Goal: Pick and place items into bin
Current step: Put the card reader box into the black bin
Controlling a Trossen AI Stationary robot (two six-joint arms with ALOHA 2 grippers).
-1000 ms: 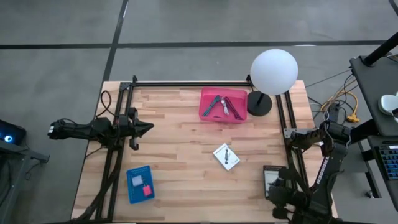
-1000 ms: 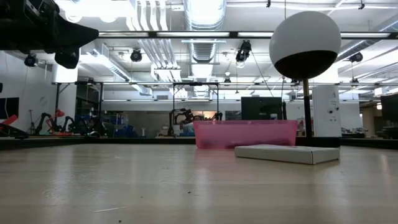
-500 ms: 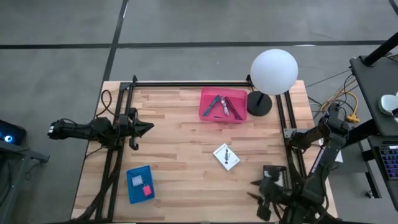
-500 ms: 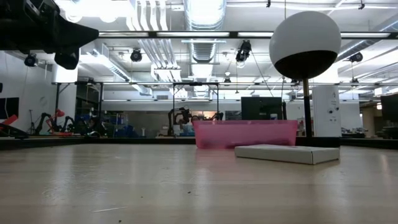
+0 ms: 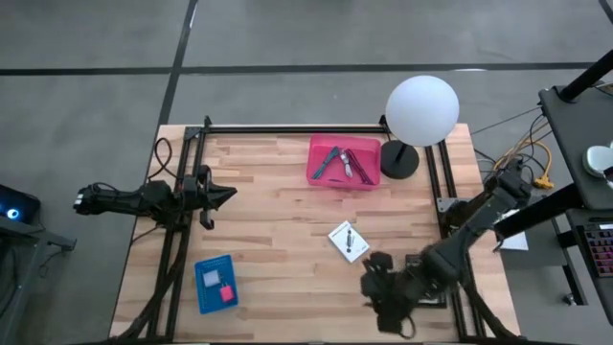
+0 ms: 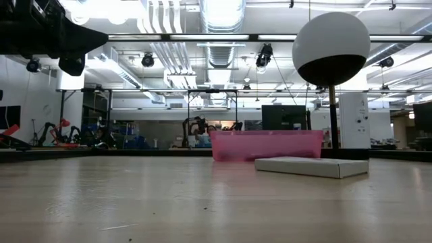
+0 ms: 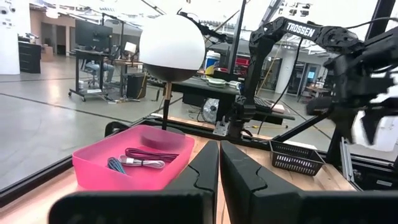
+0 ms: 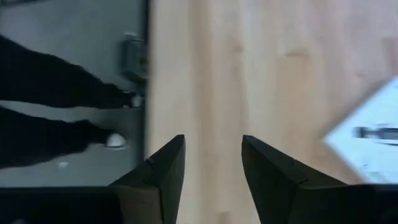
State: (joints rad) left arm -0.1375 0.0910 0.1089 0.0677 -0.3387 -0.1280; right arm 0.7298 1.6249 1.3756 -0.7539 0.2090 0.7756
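A pink bin stands at the table's far middle and holds a teal cord, a purple cord and a silvery bit. A white box with black print lies flat on the table; its corner shows in the right wrist view. A lavender cube and a tiny pink piece lie on a blue tray. My left gripper is shut and empty at the table's left. My right gripper is open and empty, just near of the white box.
A white globe lamp on a black base stands right of the bin. Black frame rails run along the table's left, far and right sides. A dark mesh basket sits at the near right. Bare wood lies in the table's middle.
My right arm has swung out from the table's near right corner toward the left, and its gripper now hovers just near of the white box. The left arm and all the objects have kept still.
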